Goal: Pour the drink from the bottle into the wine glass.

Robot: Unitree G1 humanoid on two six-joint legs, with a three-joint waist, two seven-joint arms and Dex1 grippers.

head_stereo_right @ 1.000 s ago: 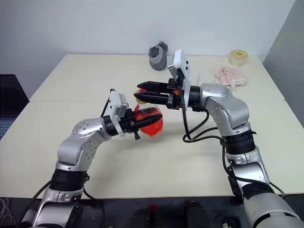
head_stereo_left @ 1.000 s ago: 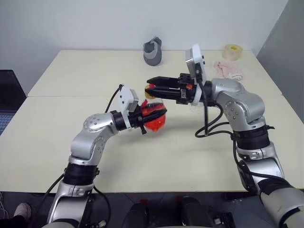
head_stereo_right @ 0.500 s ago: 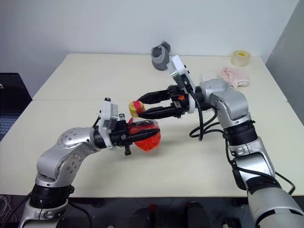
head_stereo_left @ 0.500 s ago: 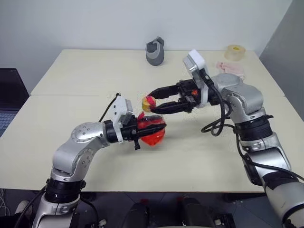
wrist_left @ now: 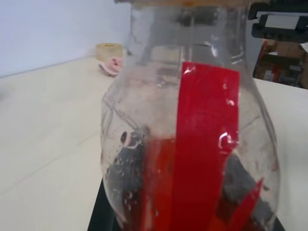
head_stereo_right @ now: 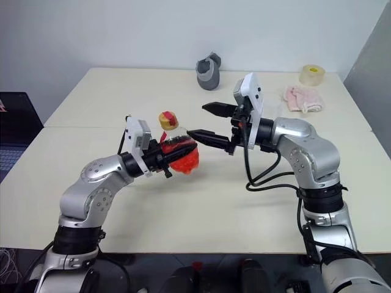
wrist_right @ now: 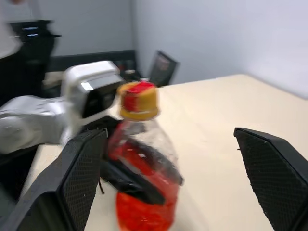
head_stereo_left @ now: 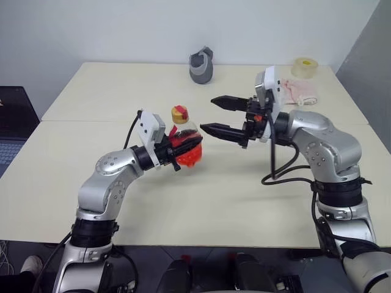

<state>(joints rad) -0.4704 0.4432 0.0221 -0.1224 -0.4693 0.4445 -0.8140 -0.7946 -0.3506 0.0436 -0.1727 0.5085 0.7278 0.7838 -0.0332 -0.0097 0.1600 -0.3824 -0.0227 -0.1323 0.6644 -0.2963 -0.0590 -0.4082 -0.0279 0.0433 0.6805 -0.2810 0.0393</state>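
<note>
Right tool (head_stereo_left: 215, 114) released cap, now wide; left tool (head_stereo_left: 183, 144) clamps bottle (head_stereo_left: 184, 144); label partly hidden.

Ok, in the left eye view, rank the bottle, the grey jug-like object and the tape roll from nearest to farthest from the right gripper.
1. The bottle, just beside the open right gripper, held by the left gripper.
2. The grey jug-like object, behind it at the table's far edge.
3. The tape roll, at the far right corner.
</note>
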